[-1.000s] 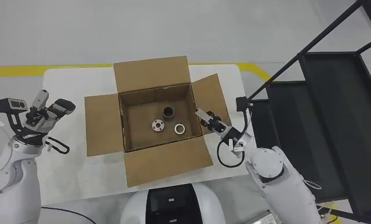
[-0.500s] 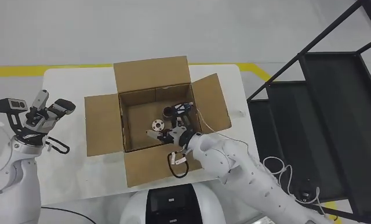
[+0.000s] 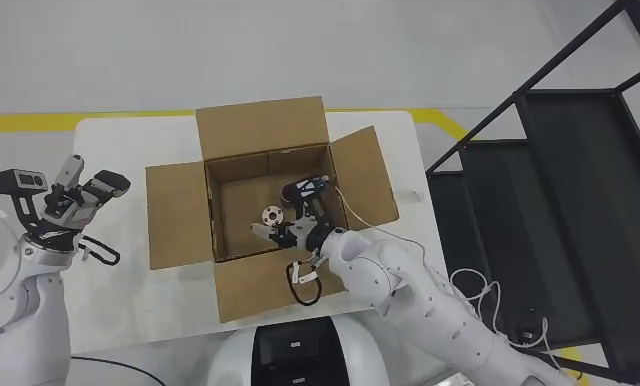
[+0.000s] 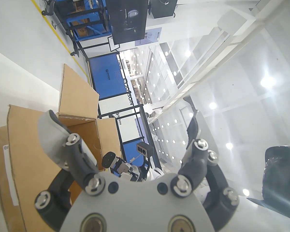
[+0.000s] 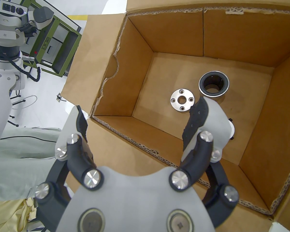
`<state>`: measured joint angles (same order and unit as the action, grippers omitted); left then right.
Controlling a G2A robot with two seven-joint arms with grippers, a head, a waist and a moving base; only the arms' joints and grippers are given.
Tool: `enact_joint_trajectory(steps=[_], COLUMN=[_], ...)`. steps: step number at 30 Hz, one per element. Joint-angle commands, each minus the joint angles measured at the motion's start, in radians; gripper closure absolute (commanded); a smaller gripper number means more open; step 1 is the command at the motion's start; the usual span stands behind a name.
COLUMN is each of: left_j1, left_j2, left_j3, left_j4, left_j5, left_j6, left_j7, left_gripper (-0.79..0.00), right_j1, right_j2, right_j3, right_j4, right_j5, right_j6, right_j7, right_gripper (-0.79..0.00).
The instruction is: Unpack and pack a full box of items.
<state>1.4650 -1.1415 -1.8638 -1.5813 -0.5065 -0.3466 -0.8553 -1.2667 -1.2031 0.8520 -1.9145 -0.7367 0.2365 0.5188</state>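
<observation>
The open cardboard box stands mid-table with all flaps out. On its floor lie a silver flange disc and a black ring. In the right wrist view the disc and the black ring lie side by side, and a white part is mostly hidden behind one finger. My right gripper hangs open above the box's near wall, holding nothing. My left gripper is open at the table's left edge, tilted upward, with the box beside it.
The white table has bare room left of the box and at the near left. A black metal stair frame stands close on the right. A yellow floor line runs behind the table.
My right arm has swung from the box's right flap to over its near wall, and its open gripper now hangs over the inside. The left arm has not moved.
</observation>
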Motion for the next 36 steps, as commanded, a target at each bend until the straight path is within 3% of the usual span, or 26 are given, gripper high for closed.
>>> enact_joint_trajectory(steps=[1, 3, 5, 11, 16, 36], left_j1=[0.0, 0.0, 0.0, 0.0, 0.0, 0.0], left_j2=[0.0, 0.0, 0.0, 0.0, 0.0, 0.0], left_j3=[0.0, 0.0, 0.0, 0.0, 0.0, 0.0], left_j4=[0.0, 0.0, 0.0, 0.0, 0.0, 0.0], left_j5=[0.0, 0.0, 0.0, 0.0, 0.0, 0.0], left_j6=[0.0, 0.0, 0.0, 0.0, 0.0, 0.0], left_j7=[0.0, 0.0, 0.0, 0.0, 0.0, 0.0], left_gripper=[-0.785, -0.785, -0.785, -0.785, -0.785, -0.785], right_j1=[0.0, 0.012, 0.083, 0.28, 0.383, 0.525], right_j2=[0.0, -0.002, -0.011, -0.058, -0.093, -0.186], right_j3=[0.0, 0.002, -0.026, -0.099, -0.164, -0.246], right_j4=[0.0, 0.019, 0.074, 0.246, 0.397, 0.753], right_j5=[0.0, -0.012, -0.077, -0.081, -0.098, -0.137], right_j6=[0.0, 0.002, 0.008, 0.02, 0.01, -0.065], right_j7=[0.0, -0.009, 0.055, 0.163, 0.233, 0.228], right_gripper=[-0.785, -0.785, -0.785, -0.785, -0.785, -0.785])
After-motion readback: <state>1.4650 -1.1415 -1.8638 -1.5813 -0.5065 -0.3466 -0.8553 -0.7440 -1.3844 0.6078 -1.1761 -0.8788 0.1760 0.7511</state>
